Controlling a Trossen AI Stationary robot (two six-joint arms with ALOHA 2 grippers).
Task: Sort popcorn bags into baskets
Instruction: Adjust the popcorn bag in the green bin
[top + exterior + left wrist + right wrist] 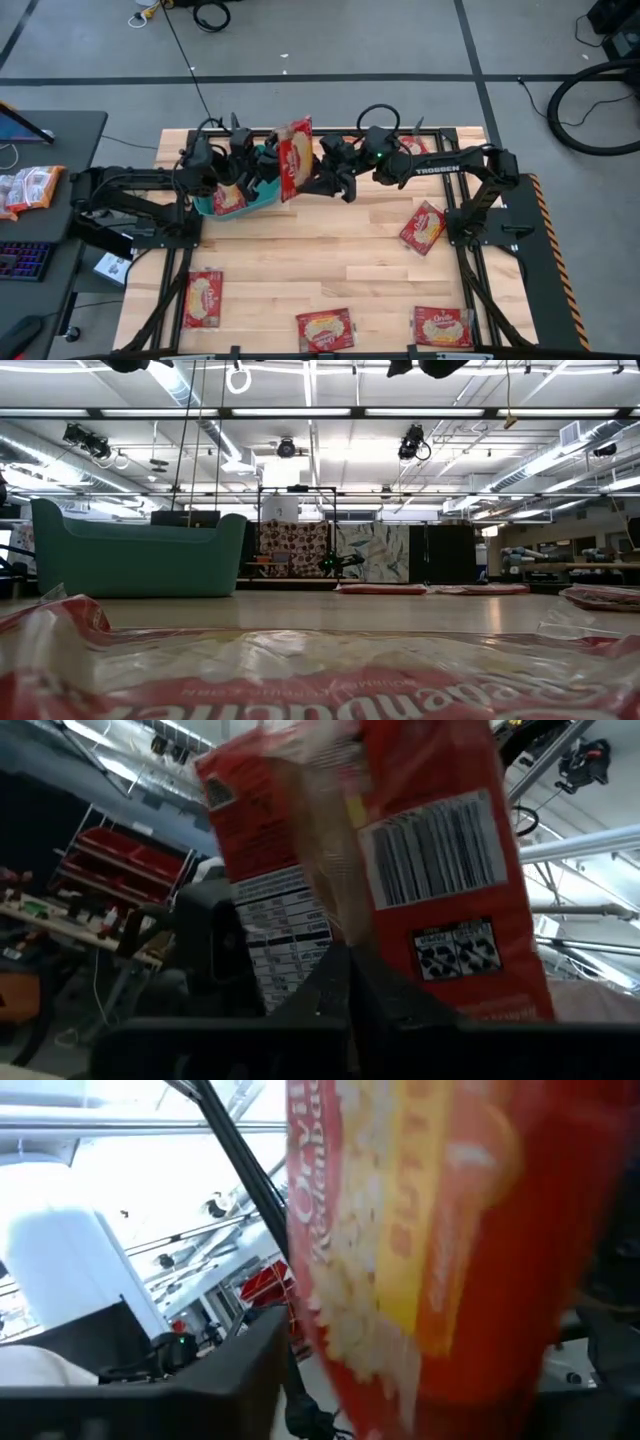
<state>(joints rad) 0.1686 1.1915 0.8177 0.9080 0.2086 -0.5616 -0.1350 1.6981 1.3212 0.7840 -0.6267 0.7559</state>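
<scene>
One red popcorn bag [295, 157] stands upright in the air over the teal basket's [262, 198] right end, between my two grippers. My left gripper [268, 172] is shut on it; the left wrist view shows the bag's barcode back [440, 870]. My right gripper [322, 180] is open just to the bag's right. In the right wrist view the printed front [420, 1250] fills the picture between its dark fingers [230, 1370]; I cannot tell whether they touch it. Another bag [230, 198] lies inside the basket. The basket [140, 560] rests on the table. My left gripper pinches the held bag by its left side between both fingers [390, 1010], coming from the table's left side. The bag stands upright, reaching above and below the fingers, lifted clear of the table and basket.
Loose red bags lie flat on the table at the right [423, 227], near left [203, 298], near middle [325, 329] and near right [442, 327]; one [412, 145] lies by the far edge. The nearest one fills the low view's foreground [320, 680]. White-and-orange packets [30, 187] sit on a side desk.
</scene>
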